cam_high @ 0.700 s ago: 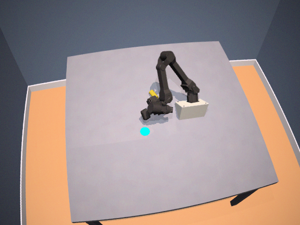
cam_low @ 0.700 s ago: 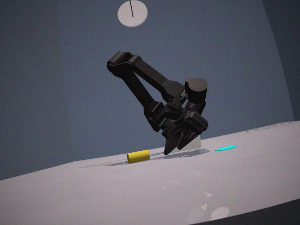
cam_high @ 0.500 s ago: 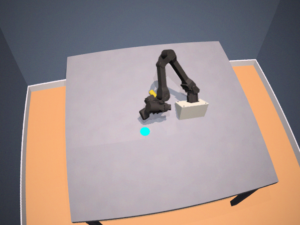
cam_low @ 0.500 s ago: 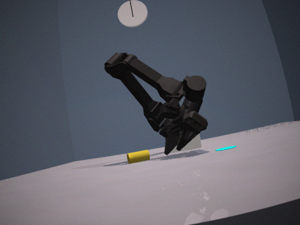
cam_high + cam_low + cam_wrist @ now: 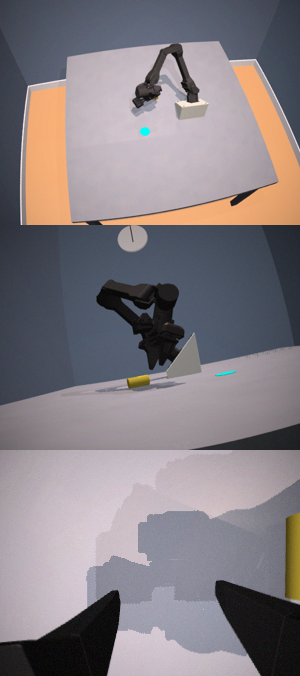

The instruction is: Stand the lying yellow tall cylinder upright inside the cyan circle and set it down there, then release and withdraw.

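The yellow cylinder (image 5: 156,98) (image 5: 138,382) (image 5: 293,557) lies on its side on the table. In the top view the gripper hides most of it; in the wrist view it is cut off at the right edge. My gripper (image 5: 156,367) (image 5: 167,591) is open with nothing between the fingers. It hangs above the table beside the cylinder, which is outside the right finger in the wrist view. The cyan circle (image 5: 145,131) (image 5: 225,373) lies flat on the table with nothing on it, and is not in the wrist view.
The arm's pale base block (image 5: 192,111) (image 5: 187,362) stands on the table (image 5: 174,169) (image 5: 149,419), to the right of the circle in the top view. The arm's shadow falls around the cylinder.
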`<state>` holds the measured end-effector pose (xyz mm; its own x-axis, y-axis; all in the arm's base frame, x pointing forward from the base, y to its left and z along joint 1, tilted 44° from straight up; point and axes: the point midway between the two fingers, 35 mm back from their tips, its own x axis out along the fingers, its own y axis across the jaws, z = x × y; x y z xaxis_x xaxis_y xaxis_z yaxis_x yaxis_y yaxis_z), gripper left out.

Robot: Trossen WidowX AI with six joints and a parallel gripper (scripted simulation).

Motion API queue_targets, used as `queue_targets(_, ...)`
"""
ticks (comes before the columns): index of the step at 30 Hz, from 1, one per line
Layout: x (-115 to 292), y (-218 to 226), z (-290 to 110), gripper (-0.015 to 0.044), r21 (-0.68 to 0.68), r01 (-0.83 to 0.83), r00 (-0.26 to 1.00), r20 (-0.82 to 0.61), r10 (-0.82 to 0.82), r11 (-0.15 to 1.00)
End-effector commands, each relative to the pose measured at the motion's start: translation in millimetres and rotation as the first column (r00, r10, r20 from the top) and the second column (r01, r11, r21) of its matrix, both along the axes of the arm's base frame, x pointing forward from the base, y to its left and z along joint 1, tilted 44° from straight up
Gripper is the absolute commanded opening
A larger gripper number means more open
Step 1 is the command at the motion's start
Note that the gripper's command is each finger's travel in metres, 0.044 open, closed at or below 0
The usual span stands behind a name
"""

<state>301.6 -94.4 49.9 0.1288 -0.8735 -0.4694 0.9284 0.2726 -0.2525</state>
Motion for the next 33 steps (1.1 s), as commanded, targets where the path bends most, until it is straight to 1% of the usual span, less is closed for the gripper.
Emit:
queue_targets(1, -24.0, -5.5, 61.4, 0.0309, 0.173, 0.133, 0.991, -0.034, -0.129, 0.976)
queue_targets(11, -74.4, -4.6, 120.1, 0.0309, 0.302, 0.277, 0.961, -0.11, -0.255, 0.912)
queue_targets(18, -76.3, -4.4, 121.9, 0.0309, 0.305, 0.281, 0.959, -0.113, -0.259, 0.91)
queue_targets(20, -75.7, -9.3, 116.0, 0.0309, 0.311, 0.28, 0.96, -0.112, -0.258, 0.908)
queue_targets(24, -77.0, -41.3, 80.7, 0.0309, 0.321, 0.277, 0.961, -0.109, -0.255, 0.906)
queue_targets(28, -88.2, -74.1, 48.2, 0.0309, 0.307, 0.279, 0.96, -0.109, -0.258, 0.91)
queue_targets(33, -91.2, -79.3, 43.0, 0.0309, 0.301, 0.281, 0.959, -0.111, -0.259, 0.911)
